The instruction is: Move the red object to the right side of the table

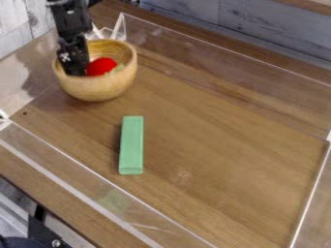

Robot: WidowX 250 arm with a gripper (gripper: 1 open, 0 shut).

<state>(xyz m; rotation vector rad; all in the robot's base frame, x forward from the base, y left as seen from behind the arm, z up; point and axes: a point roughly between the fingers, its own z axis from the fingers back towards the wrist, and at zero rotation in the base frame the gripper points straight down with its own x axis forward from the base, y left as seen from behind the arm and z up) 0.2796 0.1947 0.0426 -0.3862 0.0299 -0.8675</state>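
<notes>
The red object (101, 66) is lying inside a wooden bowl (97, 87), which is standing in the far left corner of the table (220, 116). The gripper (74, 60) is reaching down into the same bowl from above, at the left side of the red object and just beside it; I cannot tell if it is touching the object. Its dark fingers (77, 55) look closed together, and the red object is sitting to their right, not between them. A long green block (132, 144) is lying flat on the wood near the middle of the table, well apart from the bowl, with its long side pointing away from the camera. Low clear walls (308, 208) are running around the edge of the table. The right side of the table is showing only the brown wood grain.
</notes>
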